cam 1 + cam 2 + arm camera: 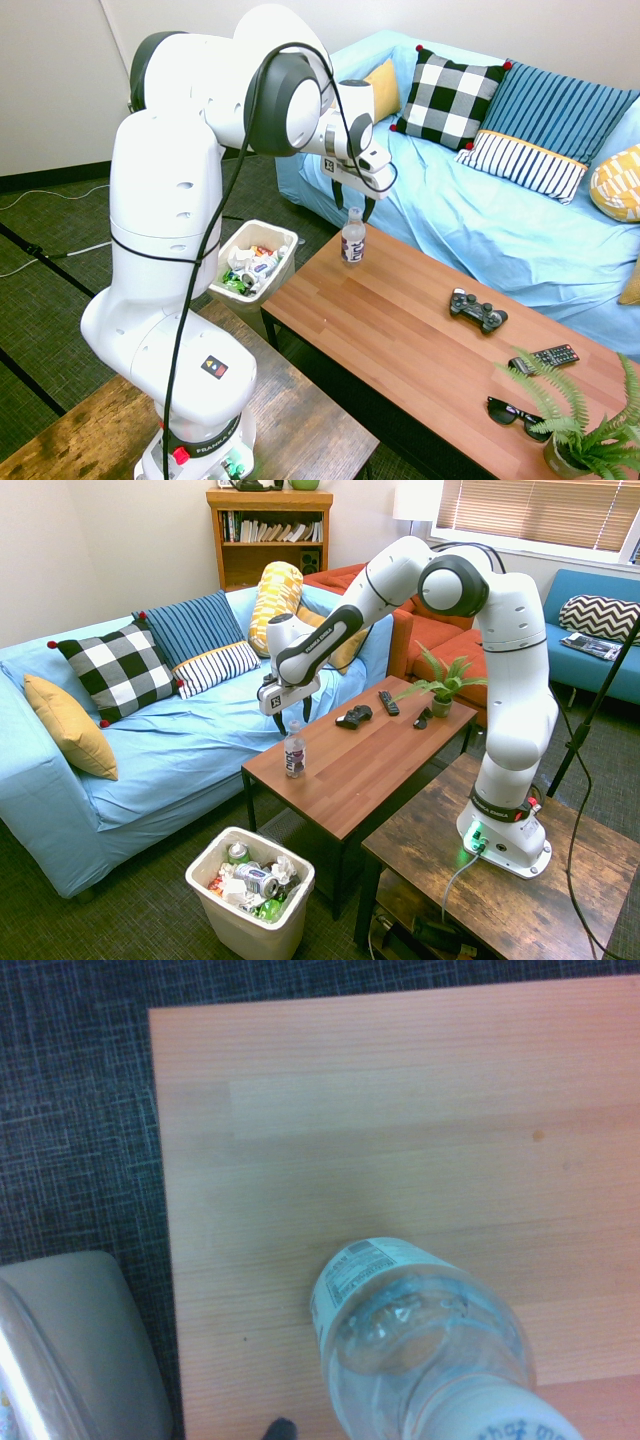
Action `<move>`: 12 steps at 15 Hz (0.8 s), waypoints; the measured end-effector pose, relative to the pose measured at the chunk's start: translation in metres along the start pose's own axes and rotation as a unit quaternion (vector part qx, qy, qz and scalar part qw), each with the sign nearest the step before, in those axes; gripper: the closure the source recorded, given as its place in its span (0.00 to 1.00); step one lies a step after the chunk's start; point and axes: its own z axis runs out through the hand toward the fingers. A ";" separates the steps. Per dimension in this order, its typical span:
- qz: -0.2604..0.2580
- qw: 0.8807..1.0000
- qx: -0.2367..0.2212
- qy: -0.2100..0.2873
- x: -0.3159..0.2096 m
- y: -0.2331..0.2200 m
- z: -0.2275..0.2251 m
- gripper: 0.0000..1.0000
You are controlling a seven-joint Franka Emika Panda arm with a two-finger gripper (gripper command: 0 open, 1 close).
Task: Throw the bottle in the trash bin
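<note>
The step in hand is, as I judge, the approach to the small clear plastic bottle with white cap and dark-printed label (pixel 353 240). It stands upright near one end of the long reddish-brown wooden table (pixel 400 300). The black two-finger end effector (pixel 293 720) of the white robot arm is spread, its fingers above and around the bottle's top, and I see no grip on it. The next move should be to lower a little, center the bottle between the fingers and close them. After this, it should be lifted and carried over the white rectangular plastic trash bin (pixel 250 885), which stands on the floor beside that end of the table and already has cans and crumpled paper in it. Because the bottle is light, a touch from one side could tip it.

About writing: on the white cap, the wrist view shows small blue letters, of which I can read "that"; the rest is cut off. The bottle's label has print too small for reading, so I cannot tell its brand. The base of the arm carries "FRANKA" on a dark band (pixel 205 441).
</note>
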 end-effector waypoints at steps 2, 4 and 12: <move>0.003 1.000 -0.002 0.000 0.004 0.000 0.008 1.00; 0.005 1.000 -0.001 -0.001 0.005 -0.001 0.011 1.00; 0.007 1.000 0.005 -0.004 0.003 -0.006 0.011 1.00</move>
